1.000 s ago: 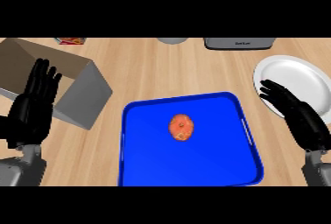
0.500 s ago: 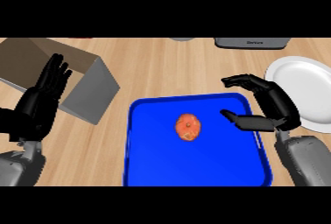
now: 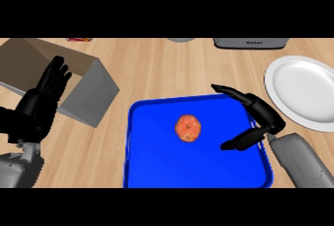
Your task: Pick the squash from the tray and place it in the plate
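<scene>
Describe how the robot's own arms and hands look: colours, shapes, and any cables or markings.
The left hand and right hand are black, each with slim, segmented fingers and a thumb. The left forearm and right forearm are smooth, rounded grey shells. No cables, markings or sleeves show.

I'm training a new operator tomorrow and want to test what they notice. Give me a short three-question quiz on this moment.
1. True or false: the squash lies on the plate.
2. The right robot hand is: A) shut on the squash; B) open over the blue tray; C) resting on the plate.
3. Fill in: by the robot's own sides, the plate lies to the ____ of the blue tray.

Key: 1. False, it lies on the blue tray. 2. B. 3. right.
</scene>
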Available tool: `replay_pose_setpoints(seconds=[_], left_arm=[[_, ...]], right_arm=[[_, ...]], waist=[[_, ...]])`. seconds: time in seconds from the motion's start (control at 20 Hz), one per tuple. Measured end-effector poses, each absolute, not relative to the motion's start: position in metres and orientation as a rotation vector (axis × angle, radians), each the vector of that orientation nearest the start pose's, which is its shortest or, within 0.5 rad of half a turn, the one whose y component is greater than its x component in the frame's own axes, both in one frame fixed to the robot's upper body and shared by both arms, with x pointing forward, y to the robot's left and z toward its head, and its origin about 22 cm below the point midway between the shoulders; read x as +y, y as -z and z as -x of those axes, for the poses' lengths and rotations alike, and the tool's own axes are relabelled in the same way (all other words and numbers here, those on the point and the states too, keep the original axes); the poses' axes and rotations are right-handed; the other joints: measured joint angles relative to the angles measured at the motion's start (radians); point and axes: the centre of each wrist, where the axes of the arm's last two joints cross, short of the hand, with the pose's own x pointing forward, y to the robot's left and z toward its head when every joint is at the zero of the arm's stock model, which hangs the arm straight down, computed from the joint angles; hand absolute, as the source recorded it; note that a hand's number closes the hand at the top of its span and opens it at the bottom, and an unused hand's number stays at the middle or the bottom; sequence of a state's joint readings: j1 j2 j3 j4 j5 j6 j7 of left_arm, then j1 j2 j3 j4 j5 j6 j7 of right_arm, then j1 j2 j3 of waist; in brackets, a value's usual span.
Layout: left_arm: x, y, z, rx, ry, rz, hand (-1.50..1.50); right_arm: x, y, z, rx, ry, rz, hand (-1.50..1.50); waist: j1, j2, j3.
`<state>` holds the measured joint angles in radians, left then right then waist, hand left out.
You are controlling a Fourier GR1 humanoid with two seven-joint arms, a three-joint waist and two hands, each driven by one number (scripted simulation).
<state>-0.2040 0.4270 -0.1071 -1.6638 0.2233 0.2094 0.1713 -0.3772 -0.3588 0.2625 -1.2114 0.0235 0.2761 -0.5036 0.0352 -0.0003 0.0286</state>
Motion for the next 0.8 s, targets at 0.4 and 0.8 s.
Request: replay_pose_setpoints(seconds=[0.4,0.8], left_arm=[[0.275,-0.095,-0.279,-1.642,0.119,-0.171,0.00],[0.279,-0.093,-0.276,-1.639,0.117,-0.171,0.00]], right_arm=[[-0.233,-0.027,-0.342,-1.811,-1.042,-0.207,-1.50],[-0.209,-0.033,-0.350,-1.658,-1.287,-0.134,-1.50]], waist=[[-0.016,-0.010,-0.002],[-0.026,-0.015,-0.002]])
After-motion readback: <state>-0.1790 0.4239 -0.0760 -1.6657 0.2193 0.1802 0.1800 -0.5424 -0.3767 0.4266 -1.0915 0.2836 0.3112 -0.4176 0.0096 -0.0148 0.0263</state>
